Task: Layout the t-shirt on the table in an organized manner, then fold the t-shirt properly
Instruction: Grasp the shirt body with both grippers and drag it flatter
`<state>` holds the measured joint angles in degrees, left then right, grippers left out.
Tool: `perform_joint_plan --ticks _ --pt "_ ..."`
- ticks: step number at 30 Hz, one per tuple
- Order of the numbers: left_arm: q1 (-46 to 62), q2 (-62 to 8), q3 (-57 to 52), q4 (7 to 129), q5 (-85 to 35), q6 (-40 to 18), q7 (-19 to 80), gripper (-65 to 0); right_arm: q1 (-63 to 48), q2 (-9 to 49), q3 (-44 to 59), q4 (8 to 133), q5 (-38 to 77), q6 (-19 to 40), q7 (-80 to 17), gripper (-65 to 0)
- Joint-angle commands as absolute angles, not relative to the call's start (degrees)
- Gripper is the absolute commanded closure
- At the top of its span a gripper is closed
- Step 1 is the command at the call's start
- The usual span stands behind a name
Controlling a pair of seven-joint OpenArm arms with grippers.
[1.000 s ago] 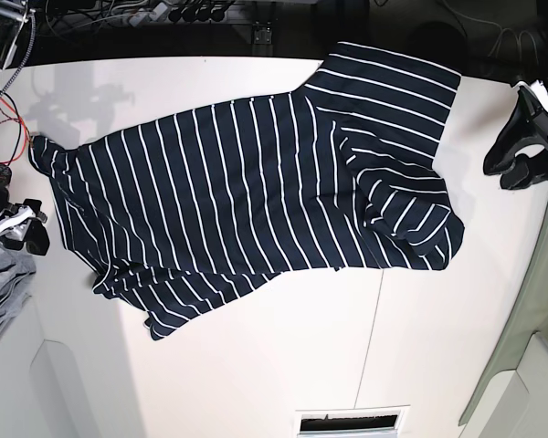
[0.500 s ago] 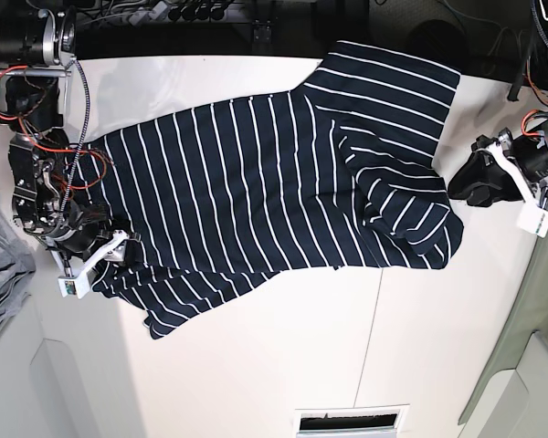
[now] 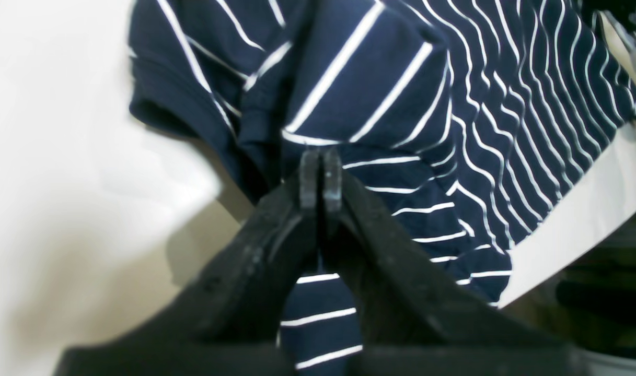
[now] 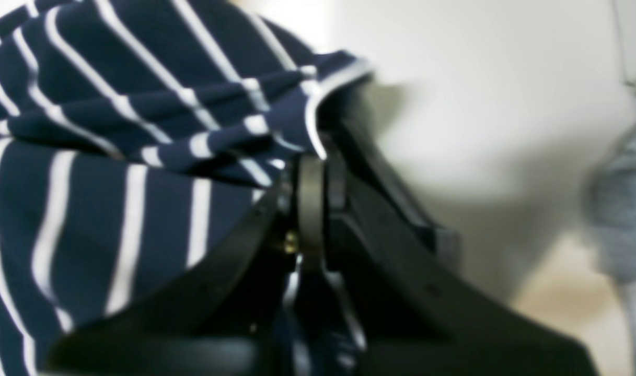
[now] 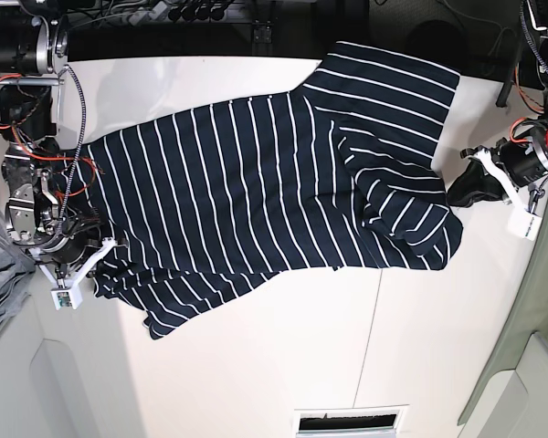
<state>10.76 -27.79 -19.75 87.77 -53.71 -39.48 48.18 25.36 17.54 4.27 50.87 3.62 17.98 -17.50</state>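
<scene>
The t-shirt (image 5: 256, 192) lies spread across the far half of the white desk (image 5: 283, 356) in my base view, stripes running mostly front to back, one end bunched into folds near the right side and an upper corner reaching the desk's far edge. My left hand (image 3: 318, 172) sits at that bunched end, its black fingers (image 3: 307, 180) pressed together with striped fabric below the tips; I cannot tell whether cloth is pinched between them. My right hand (image 4: 318, 188) works the opposite hem, fingers clenched together against a lifted fold of the shirt's edge, though blur hides any pinch. Bare desk opens wide along the near side, crossed by a thin seam (image 5: 373, 319). A grey cloth (image 5: 0, 274) lies just beyond the right hand, apart from the shirt.
</scene>
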Motion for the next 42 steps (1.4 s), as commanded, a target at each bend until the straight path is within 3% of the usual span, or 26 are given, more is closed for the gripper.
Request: perform_joint_plan --ticks 1,7,12,15,17,20,22,29,32,36,42 --pt "10.5 -29.5 -20.3 88.7 -55.7 -40.0 47.9 0.0 26.9 19.5 4.6 52.6 4.1 17.8 -16.1 0.0" --pt "10.7 -31.7 -20.3 88.7 -57.6 -40.0 51.0 0.0 26.8 25.2 4.7 52.8 4.0 17.4 -16.1 0.0" --pt "10.7 -32.7 -20.3 88.7 -58.8 -40.0 52.2 0.0 26.8 26.9 8.3 52.8 4.1 10.2 -17.6 -1.3" --pt "10.7 -32.5 -20.3 88.8 -64.2 -40.0 54.8 0.0 26.6 26.8 11.3 52.8 8.8 10.3 -20.0 -31.6" --pt "10.7 -32.4 -20.3 89.3 -67.5 -40.0 56.0 -2.3 26.3 26.5 12.5 52.8 13.0 10.9 -21.5 -41.6" --pt "10.6 -32.4 -20.3 91.0 -68.7 -40.0 55.3 -24.0 26.0 25.3 12.7 52.8 17.4 15.2 -24.2 -41.8" --pt "10.6 -32.4 -20.1 91.7 -69.2 -40.0 52.5 -32.0 26.0 23.5 12.7 52.8 19.1 19.3 -26.0 -41.8" --pt "9.3 -27.8 -14.6 91.7 -57.1 -40.0 44.4 -32.3 26.0 14.3 12.7 52.8 25.3 30.1 -25.6 -41.8" --pt "8.8 -26.2 -10.3 91.7 -48.3 -40.0 37.9 -32.2 26.0 8.9 12.6 52.8 23.9 30.4 -24.6 -41.8" --pt "5.4 -23.8 -5.9 91.5 -41.8 -38.3 36.6 -32.3 26.0 2.6 11.3 52.8 19.9 29.8 -23.5 -41.8" --pt "-2.3 -21.2 -1.6 86.7 -35.7 -35.6 35.8 -32.3 25.9 -1.4 4.7 52.8 15.3 26.7 -22.5 -41.8"
